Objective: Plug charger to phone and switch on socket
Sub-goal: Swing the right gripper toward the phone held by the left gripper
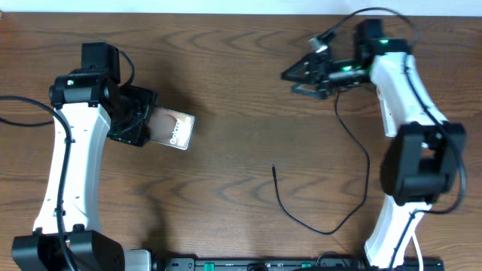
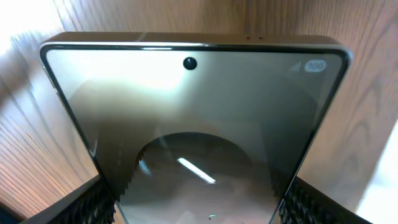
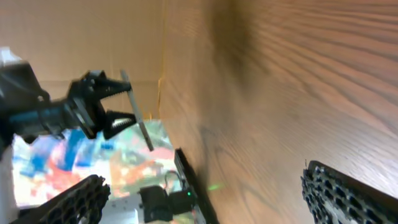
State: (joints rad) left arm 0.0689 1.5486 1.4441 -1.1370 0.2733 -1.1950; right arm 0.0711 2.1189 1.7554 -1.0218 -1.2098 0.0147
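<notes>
My left gripper (image 1: 139, 120) is shut on the phone (image 1: 175, 129), which it holds by one end above the left part of the table with the lettered face up. In the left wrist view the phone's glassy face (image 2: 199, 106) fills the frame between the jaws (image 2: 199, 211). The charger, a thin black cable (image 1: 331, 226), loops over the table's right half, with its plug tip (image 1: 274, 168) lying free near the middle. My right gripper (image 1: 292, 81) is open and empty, raised just right of the middle. Its jaws (image 3: 214, 196) frame bare wood. The socket is partly in view behind my right arm.
The wooden table (image 1: 248, 128) spans the overhead view. The right wrist view looks sideways across the table and shows the left gripper with the phone edge-on (image 3: 139, 121). It also shows the table's front edge with a dark rail (image 3: 193, 186).
</notes>
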